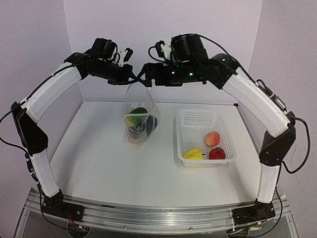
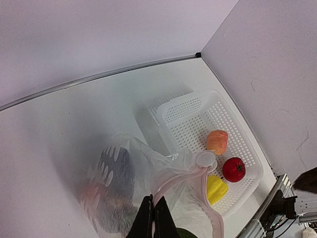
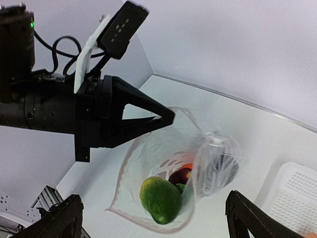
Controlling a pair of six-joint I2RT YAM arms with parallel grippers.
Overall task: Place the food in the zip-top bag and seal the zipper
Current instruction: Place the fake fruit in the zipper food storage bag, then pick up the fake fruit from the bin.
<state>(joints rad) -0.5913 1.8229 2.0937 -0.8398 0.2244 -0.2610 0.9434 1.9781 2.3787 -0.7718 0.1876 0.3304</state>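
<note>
White table (image 1: 99,163) and pale walls on three sides make up the workspace, and both arms reach in from the near edge to meet high over the table's middle.

Toward the right edge sits the white perforated basket (image 1: 198,119). Just left of it, nearer the table's centre, the zip-top bag (image 1: 134,101) hangs upright from the left gripper (image 3: 168,118), whose fingers are pressed together on the bag's top edge. The bag's bottom seems to reach the table, though I cannot be sure it rests there. The right gripper (image 3: 154,197) hovers above the bag's mouth with its fingers spread wide and nothing between them.

Part of the food is already bagged: a green-orange mango (image 3: 159,198) lies lowest in the right wrist view, with the dark eggplant (image 1: 151,124) and a reddish piece beside it (the plastic blurs the rest, so I would not count them). Three pieces lie in the basket's near half: the peach (image 1: 212,138), a red tomato (image 1: 217,153) and the yellow pepper (image 1: 193,154).

The zipper (image 2: 178,174) curves apart along the open mouth in the left wrist view, so it is not pressed shut.

My reading is that the task is somewhat past halfway: the loading needs three more pieces carried over from the basket, and the sealing has not been started.
</note>
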